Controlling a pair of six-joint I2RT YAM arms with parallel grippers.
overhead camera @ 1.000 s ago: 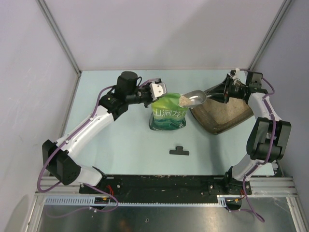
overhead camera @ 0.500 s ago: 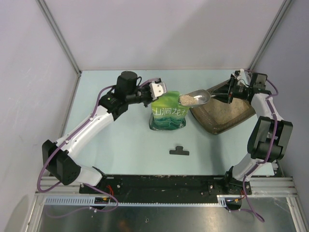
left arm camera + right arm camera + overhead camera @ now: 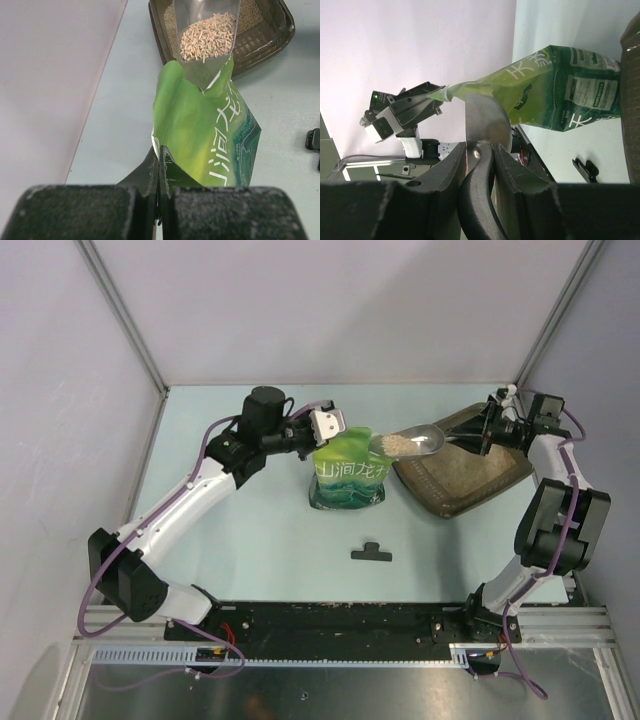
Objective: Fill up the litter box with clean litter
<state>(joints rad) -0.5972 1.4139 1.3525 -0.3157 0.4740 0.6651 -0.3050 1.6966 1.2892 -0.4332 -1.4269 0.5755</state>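
The brown litter box (image 3: pixel 470 485) sits at the right of the table, with pale beige litter (image 3: pixel 470 468) in its bottom; it also shows in the left wrist view (image 3: pixel 270 35). A green pouch bag (image 3: pixel 348 475) stands upright left of it. My left gripper (image 3: pixel 328 427) is shut on the bag's top edge (image 3: pixel 161 155). My right gripper (image 3: pixel 478 435) is shut on the handle of a silver scoop (image 3: pixel 420 440), also seen in the right wrist view (image 3: pixel 485 122). The scoop holds litter (image 3: pixel 207 37) and hangs between the bag's mouth and the box's left rim.
A small black clip (image 3: pixel 371 552) lies on the table in front of the bag. Grey walls close in the back and both sides. The right arm reaches over the box's far right corner.
The right gripper has drawn the loaded scoop to the right, away from the bag's mouth toward the litter box. The left gripper and the bag have not moved.
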